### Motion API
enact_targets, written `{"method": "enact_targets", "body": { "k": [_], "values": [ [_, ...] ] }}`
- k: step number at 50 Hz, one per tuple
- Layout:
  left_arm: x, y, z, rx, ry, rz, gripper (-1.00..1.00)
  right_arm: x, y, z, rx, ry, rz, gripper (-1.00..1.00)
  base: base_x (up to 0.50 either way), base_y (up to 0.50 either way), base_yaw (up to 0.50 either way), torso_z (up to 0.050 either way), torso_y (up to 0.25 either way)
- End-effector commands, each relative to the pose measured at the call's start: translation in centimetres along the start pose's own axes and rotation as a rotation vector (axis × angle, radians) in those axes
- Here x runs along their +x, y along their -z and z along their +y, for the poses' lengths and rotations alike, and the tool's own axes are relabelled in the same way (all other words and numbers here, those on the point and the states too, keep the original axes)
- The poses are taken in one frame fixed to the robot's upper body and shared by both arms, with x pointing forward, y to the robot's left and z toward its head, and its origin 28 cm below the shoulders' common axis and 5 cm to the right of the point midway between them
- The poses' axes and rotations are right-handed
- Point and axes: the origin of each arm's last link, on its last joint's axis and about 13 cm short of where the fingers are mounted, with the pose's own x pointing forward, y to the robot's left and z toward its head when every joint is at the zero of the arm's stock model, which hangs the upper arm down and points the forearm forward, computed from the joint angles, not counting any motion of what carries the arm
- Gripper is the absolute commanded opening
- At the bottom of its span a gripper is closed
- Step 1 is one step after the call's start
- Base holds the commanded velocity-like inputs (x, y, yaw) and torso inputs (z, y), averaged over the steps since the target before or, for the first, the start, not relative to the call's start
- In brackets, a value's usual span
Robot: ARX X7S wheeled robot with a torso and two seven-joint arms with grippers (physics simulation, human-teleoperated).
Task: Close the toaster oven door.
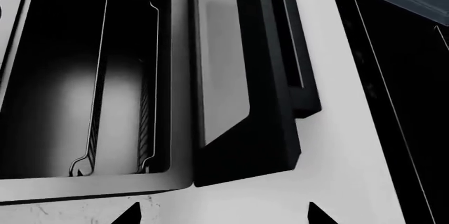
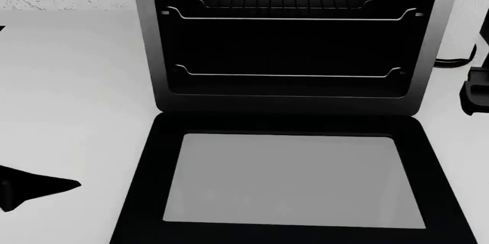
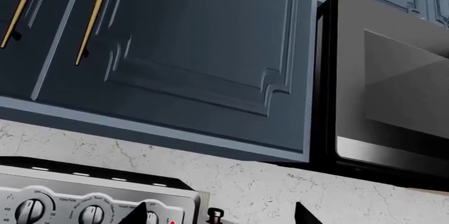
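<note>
While the door (image 2: 294, 178) lies fully open, flat on the bench (image 2: 68, 83) at the head view's lower centre, the oven (image 2: 290, 38) gapes above it. Nothing is done; closing remains. Left gripper (image 1: 221, 214) and right gripper (image 3: 226, 214): both spread, empty.

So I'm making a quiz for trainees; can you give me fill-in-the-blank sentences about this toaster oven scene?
The toaster oven door lies fully ____.
Inside the toaster oven, the head view shows ____ wire racks.
The door's large middle panel is a ____ window.
The blue cabinet doors carry ____-coloured bar handles.

Missing words: open; two; glass; gold
</note>
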Motion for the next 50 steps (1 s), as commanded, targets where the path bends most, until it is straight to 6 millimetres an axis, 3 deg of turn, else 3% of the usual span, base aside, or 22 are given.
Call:
{"method": "enact_targets", "body": {
  "k": [1, 18, 50],
  "values": [
    [1.0, 0.4, -0.4, 0.001, 0.013, -0.014, 1.00, -0.1, -0.1, -0.1, -0.002, 0.003, -0.001, 1.00, 0.00, 0.00, 0.00, 0.000, 0.000],
    [2.8, 1.8, -0.5, 0.008, 0.023, -0.021, 1.00, -0.1, 0.1, -0.2, 0.003, 0.008, 0.001, 1.00, 0.00, 0.00, 0.00, 0.000, 0.000],
    [6.2, 2.6, -0.6, 0.019, 0.058, -0.062, 1.00, -0.4, -0.1, -0.4, -0.005, 0.020, 0.004, 1.00, 0.00, 0.00, 0.00, 0.000, 0.000]
  ]
}}
